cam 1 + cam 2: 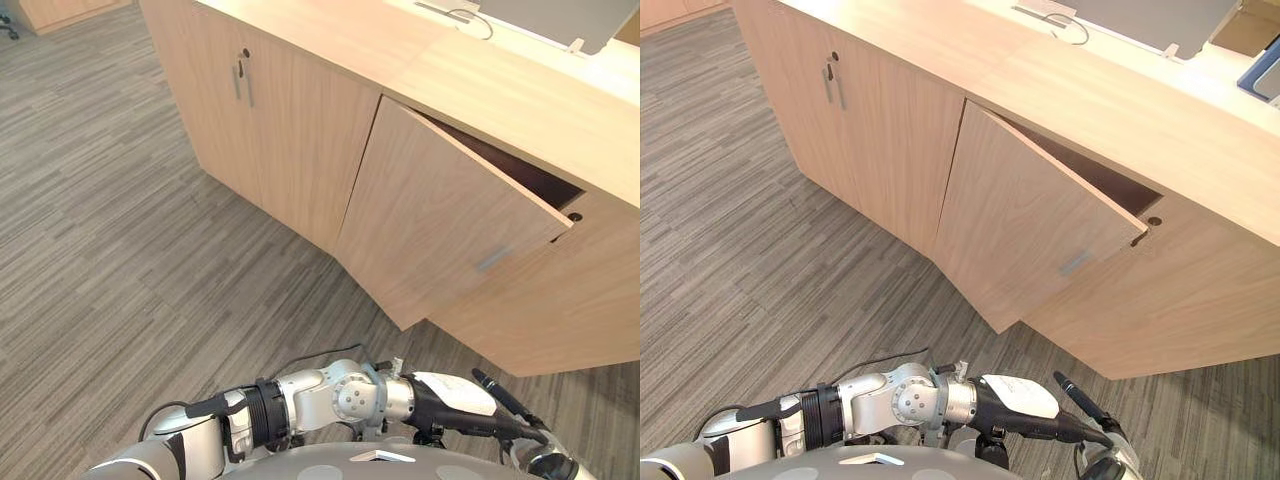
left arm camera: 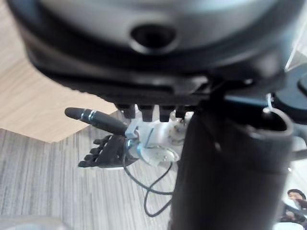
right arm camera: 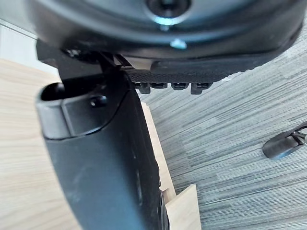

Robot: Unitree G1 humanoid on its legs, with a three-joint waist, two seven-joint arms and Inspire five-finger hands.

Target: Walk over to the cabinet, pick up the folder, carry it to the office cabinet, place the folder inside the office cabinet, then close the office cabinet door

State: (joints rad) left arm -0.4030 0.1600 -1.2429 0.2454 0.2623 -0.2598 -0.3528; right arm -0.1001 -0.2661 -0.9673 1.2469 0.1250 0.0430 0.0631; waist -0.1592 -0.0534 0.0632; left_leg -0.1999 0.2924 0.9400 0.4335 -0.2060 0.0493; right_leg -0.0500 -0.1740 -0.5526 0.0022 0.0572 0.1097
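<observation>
Left hand [image 1: 440,408] low before ajar door [image 1: 450,225] — right hand [image 2: 103,153] relaxed in wrist view

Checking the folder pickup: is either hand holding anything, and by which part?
Nothing is held. The left hand and the right hand are both open and empty, in front of the light wooden cabinet with its door ajar.

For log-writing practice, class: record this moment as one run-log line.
door: light wooden office cabinet door ajar, dark inside | left hand: open, empty | right hand: open, empty
</observation>
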